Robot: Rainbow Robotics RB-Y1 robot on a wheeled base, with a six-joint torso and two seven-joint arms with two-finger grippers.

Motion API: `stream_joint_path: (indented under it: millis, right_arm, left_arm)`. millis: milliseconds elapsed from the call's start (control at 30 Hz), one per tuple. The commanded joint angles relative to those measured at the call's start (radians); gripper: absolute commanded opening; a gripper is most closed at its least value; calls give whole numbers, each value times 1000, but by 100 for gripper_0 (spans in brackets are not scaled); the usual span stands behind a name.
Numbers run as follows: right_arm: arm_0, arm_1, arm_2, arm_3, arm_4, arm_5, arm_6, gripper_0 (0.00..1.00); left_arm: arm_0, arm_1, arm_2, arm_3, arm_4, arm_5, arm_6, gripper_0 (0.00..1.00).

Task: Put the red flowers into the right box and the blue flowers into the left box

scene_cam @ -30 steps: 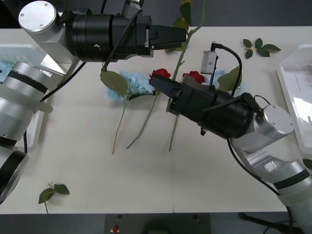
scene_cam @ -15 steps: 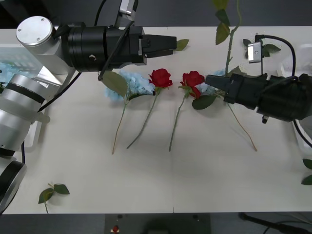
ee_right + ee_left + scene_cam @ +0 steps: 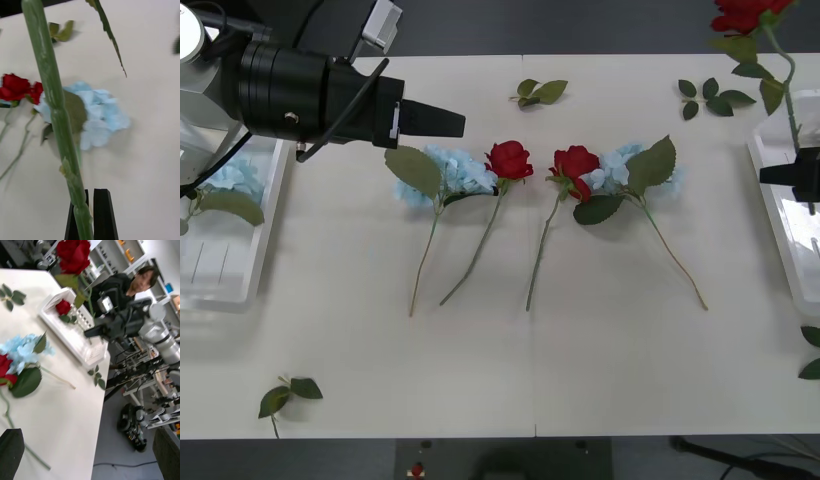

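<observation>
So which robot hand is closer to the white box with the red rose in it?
The right hand. It is at the right box's near rim, holding a red rose's stem upright. The left hand is far across the table, near the leftmost blue flower.

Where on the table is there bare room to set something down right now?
The near half of the table is bare, from the stem tips to the front edge, apart from leaf sprigs near the left corner and at the right edge. The middle is crowded with red flowers and blue flowers.
</observation>
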Motion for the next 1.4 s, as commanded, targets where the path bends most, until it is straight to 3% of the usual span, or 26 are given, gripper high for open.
stream_joint_path:
  millis: [33, 267, 567, 700, 1133, 1400]
  right_arm:
    - [-99, -55, -58, 56, 165, 94, -30, 0]
    - [-191, -120, -87, 194, 429, 188, -5, 0]
    - [-194, -160, -87, 225, 694, 174, 6, 0]
    - [-191, -160, -75, 254, 762, 128, 9, 0]
    - [-191, -160, 166, 406, 874, -163, -8, 0]
    - [-190, -163, 180, 509, 905, -254, -19, 0]
  left_arm:
    - [-12, 87, -71, -28, -16, -11, 41, 100]
    - [-13, 112, -106, -28, -209, -10, 98, 100]
    - [-13, 100, -160, -143, -505, 45, 357, 100]
    - [-13, 98, -200, -180, -609, 47, 460, 100]
    - [-13, 6, -282, -200, -939, 47, 720, 100]
    - [-15, -43, -332, -197, -1109, 54, 811, 100]
